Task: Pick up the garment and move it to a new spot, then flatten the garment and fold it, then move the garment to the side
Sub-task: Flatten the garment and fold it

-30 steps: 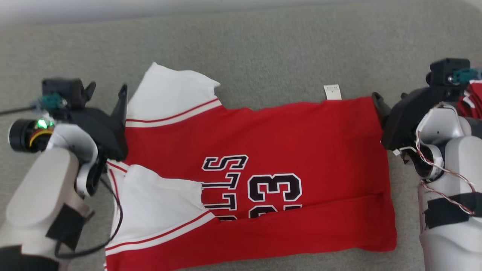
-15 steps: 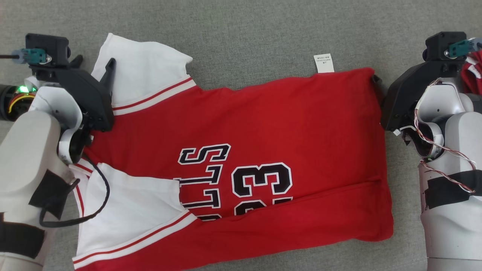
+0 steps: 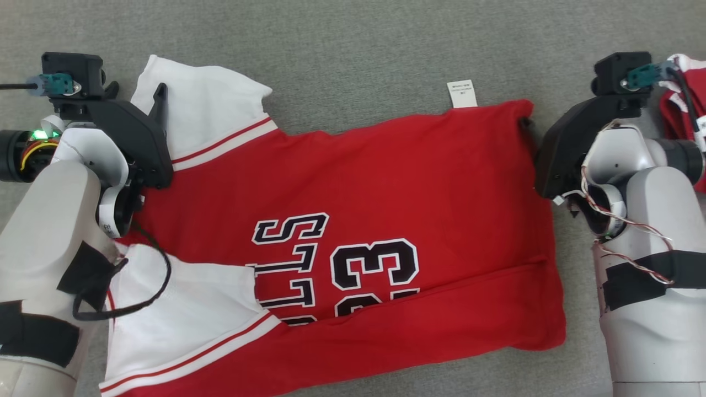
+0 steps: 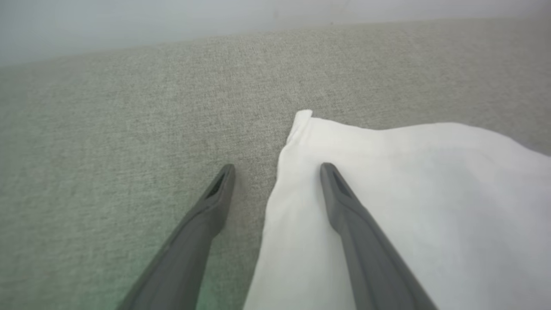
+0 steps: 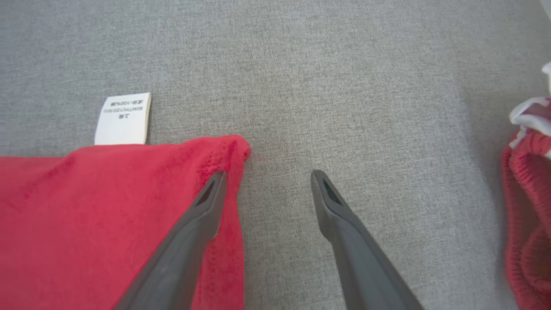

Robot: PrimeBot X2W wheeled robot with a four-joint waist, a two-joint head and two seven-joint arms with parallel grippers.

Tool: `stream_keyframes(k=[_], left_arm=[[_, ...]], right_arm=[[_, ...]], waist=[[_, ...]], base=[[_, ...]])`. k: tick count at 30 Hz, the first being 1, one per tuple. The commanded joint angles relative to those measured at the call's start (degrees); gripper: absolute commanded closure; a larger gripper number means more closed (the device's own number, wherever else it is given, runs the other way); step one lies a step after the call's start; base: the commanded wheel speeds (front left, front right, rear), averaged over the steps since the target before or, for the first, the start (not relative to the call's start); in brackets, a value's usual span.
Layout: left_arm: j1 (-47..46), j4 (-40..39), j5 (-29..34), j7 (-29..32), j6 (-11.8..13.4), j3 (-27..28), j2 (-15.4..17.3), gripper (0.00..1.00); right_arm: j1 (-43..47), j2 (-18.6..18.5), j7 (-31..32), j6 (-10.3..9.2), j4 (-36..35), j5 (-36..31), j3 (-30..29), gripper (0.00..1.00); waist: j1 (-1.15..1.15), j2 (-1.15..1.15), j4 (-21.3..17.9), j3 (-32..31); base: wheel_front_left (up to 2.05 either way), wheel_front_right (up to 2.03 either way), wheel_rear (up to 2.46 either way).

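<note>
Now we sit closer in on the shirt (image 3: pixel 386 182), flat on the tabletop (image 3: pixel 353 49): left fingers (image 4: pixel 340 206) straddle the sleeve (image 4: pixel 409 172) at 10 o'clock, right fingers (image 5: pixel 202 211) the corner (image 5: pixel 228 150) at 2 o'clock, all wide open, empty, ready to fold.

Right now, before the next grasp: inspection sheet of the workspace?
Surface: grey fabric surface, flat, bare beyond the cloth.
Job's things: red jersey spread out, near edge folded over the print; white sleeve at the robot's left; care label sticking out at the far edge.
Clutter: second red-and-white garment, bunched, at far right.
Grippers: left gripper open, fingers astride the sleeve's edge; right gripper open, fingers astride the jersey's far corner; nothing gripped.
Cables: black cable loops from the left forearm over the near sleeve; red-and-white wires on the right forearm.
Surroundings: pale wall behind the surface.
</note>
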Motion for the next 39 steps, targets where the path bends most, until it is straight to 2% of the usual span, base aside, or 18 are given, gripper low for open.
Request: stream_keyframes(k=[1, 11, 13, 15, 21, 32, 39], left_arm=[[0.12, 1.05, -0.6, 0.15, -0.25, -0.37, -0.71, 0.0], [-2.3, 4.91, -0.5, 1.07, -0.78, -1.0, 0.22, 0.0], [-2.49, 5.65, -1.02, 2.3, -1.23, -1.11, 0.52, 0.36], [-2.54, 6.13, -1.06, 3.19, -1.61, -1.17, 0.93, 1.0], [-2.52, 5.42, -2.02, 4.63, -2.34, -1.02, 2.04, 1.0], [-3.63, 1.89, -3.09, 4.45, -2.9, -1.35, 1.68, 1.0], [-3.34, 1.25, -3.48, 4.66, -2.74, -1.5, 1.96, 1.0]], right_arm=[[0.31, 0.19, -0.03, 0.01, 0.04, 0.63, 0.54, 0.0], [1.41, 0.23, 0.04, 0.01, -0.94, 1.99, 3.01, 0.0], [1.57, 0.06, 0.0, 0.01, -0.98, 2.12, 2.99, 0.0], [1.74, -0.07, -0.05, 0.01, -0.94, 2.18, 2.87, 0.0], [0.95, -0.33, 0.55, 0.01, -0.33, 2.3, 1.78, 0.0], [-3.63, -0.17, -1.49, 0.01, 0.68, -0.06, 0.1, 0.0], [-4.53, 0.21, 0.31, 0.01, 2.99, 0.77, 0.55, 0.0]], waist=[[0.0, 0.0, -0.9, -0.32], [0.0, 0.0, -3.47, -0.02], [0.0, 0.0, -3.63, 0.0], [0.0, 0.0, -3.6, -0.06], [0.0, 0.0, -2.56, -0.07], [0.0, 0.0, -0.51, 0.98], [0.0, 0.0, -0.21, 1.39]], base=[[0.0, 0.0, 0.0], [0.0, 0.0, 0.0], [0.0, 0.0, 0.0], [0.0, 0.0, 0.0], [0.0, 0.0, 0.0], [0.0, 0.0, 0.0], [0.0, 0.0, 0.0]])
